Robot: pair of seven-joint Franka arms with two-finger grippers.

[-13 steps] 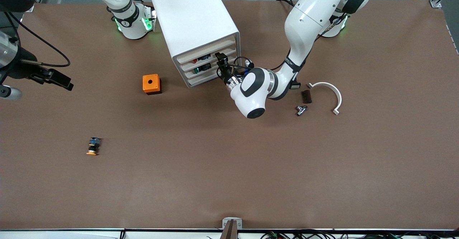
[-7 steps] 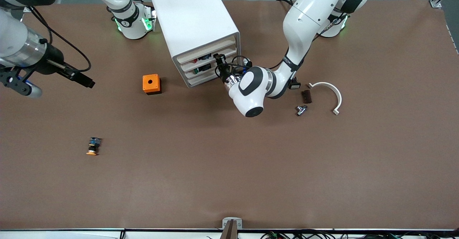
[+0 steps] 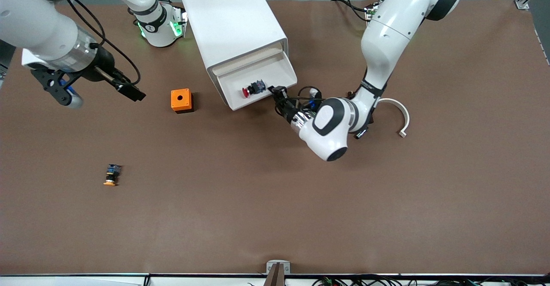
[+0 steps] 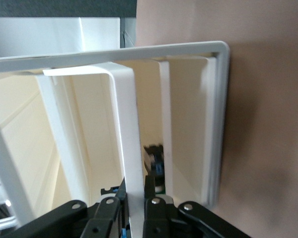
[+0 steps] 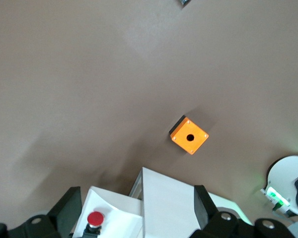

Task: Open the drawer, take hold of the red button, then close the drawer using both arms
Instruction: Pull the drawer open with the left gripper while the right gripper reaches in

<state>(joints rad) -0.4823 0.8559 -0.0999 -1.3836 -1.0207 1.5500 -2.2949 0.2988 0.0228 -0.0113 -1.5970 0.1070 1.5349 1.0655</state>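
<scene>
White and jointed in black, the left arm reaches down from its base and bends at the wrist toward the cabinet, so that the left gripper sits at the front lip of the drawer, at the corner toward the left arm's end of the table. The right arm comes in from the right arm's end of the table, its right gripper up in the air over bare table beside the cabinet, with an orange box on the table just past it toward the cabinet. The drawer stands pulled out of the cabinet, and the red button lies on its side in it, near the front lip. A curved white bracket lies near the left arm's wrist, and a button with an orange cap lies much nearer to the front camera than the cabinet, toward the right arm's end. In the left wrist view the left gripper's fingers are pressed together on the drawer's thin front lip, pinching it. In the right wrist view the right gripper's fingers stand spread wide apart with nothing between them.
</scene>
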